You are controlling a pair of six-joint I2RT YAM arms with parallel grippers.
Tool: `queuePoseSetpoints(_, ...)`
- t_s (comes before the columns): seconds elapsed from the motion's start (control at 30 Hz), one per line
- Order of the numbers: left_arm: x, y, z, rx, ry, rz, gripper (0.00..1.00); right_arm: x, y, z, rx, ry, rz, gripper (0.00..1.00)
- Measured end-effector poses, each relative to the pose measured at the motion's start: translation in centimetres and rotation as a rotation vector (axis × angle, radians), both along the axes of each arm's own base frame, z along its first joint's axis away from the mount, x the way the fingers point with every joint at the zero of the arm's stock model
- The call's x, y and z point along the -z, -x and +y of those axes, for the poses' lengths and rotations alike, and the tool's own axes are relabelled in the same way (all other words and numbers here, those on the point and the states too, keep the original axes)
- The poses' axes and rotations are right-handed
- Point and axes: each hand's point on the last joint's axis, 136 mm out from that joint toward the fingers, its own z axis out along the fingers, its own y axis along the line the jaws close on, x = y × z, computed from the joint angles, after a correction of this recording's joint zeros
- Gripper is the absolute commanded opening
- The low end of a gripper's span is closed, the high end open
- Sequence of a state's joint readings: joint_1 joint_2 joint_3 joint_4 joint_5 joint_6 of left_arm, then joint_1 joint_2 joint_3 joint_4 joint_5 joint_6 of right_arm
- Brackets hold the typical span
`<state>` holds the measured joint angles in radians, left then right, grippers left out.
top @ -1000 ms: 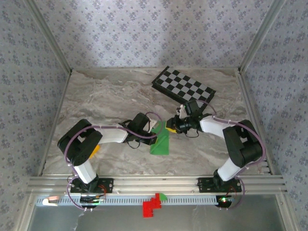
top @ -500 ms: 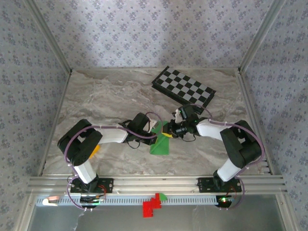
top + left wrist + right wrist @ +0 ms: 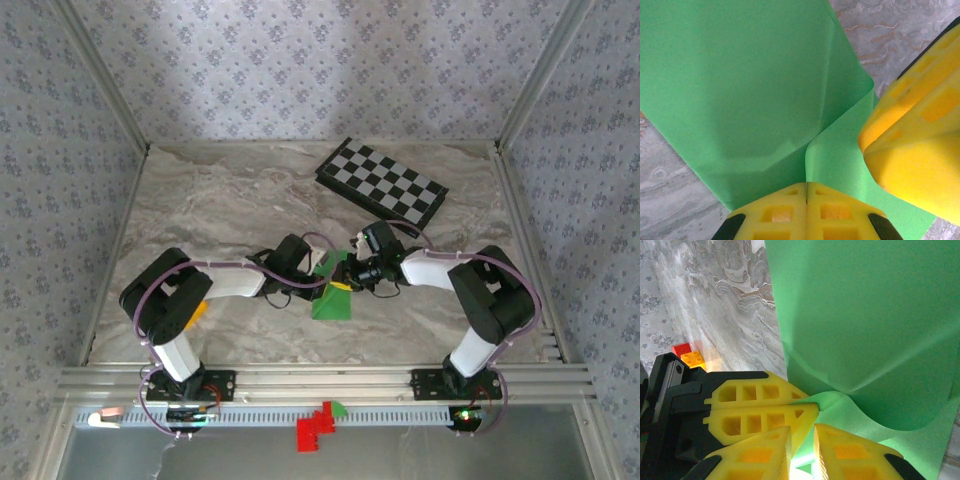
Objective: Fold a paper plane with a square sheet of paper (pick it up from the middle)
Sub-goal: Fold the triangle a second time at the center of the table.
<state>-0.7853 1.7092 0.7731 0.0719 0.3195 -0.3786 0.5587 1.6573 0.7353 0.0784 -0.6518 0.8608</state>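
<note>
Your left pincer (image 3: 806, 186) is clamped on the green paper (image 3: 335, 300): its two yellow fingers (image 3: 775, 212) are pressed flat together, and a sharp crease runs up out of the seam between them. The paper lies on the counter (image 3: 230, 200) in the middle of the near half, right between your two arms, with one folded flap lifting off the sheet beside the crease.

Your right pincer (image 3: 802, 432) has its tips just beside the left one, coming in from the opposite side. Its fingers (image 3: 855, 455) stand close together with a slim gap between them, and a raised hump of paper curls up right at their mouth. Pale green shows inside that gap, but the wrist view is too tight there, so you cannot tell whether the fingers actually bite the paper or only sit against it.

The checkerboard (image 3: 382, 185) lies well apart at the far right of the counter. A small red block (image 3: 682, 349) and an orange block (image 3: 694, 359) touch each other behind the left pincer.
</note>
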Motion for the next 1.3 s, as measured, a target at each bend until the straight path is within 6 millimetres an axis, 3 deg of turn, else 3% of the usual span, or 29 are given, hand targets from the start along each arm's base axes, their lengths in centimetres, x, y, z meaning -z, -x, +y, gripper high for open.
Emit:
queuePoseSetpoints(0.13, 0.0, 0.0, 0.0, -0.001, 0.002, -0.004, 0.0, 0.2, 0.1, -0.2, 0.004, -0.001, 0.0, 0.18)
queuePoseSetpoints(0.3, 0.0, 0.0, 0.0, -0.002, 0.002, -0.003, 0.0, 0.4, 2.3, -1.0, -0.001, 0.001, 0.001, 0.11)
queuePoseSetpoints(0.57, 0.0, 0.0, 0.0, -0.008, 0.003, 0.001, 0.0, 0.4, 5.8, 1.7, -0.039, -0.055, -0.013, 0.01)
queuePoseSetpoints(0.93, 0.0, -0.1, 0.0, -0.007, 0.004, 0.0, 0.0, 1.9, 6.7, 4.4, 0.004, -0.106, 0.008, 0.0)
queuePoseSetpoints(1.3, 0.1, -0.2, 0.0, -0.01, 0.004, -0.004, 0.0, 1.7, 6.5, 4.5, 0.023, -0.119, 0.013, 0.0)
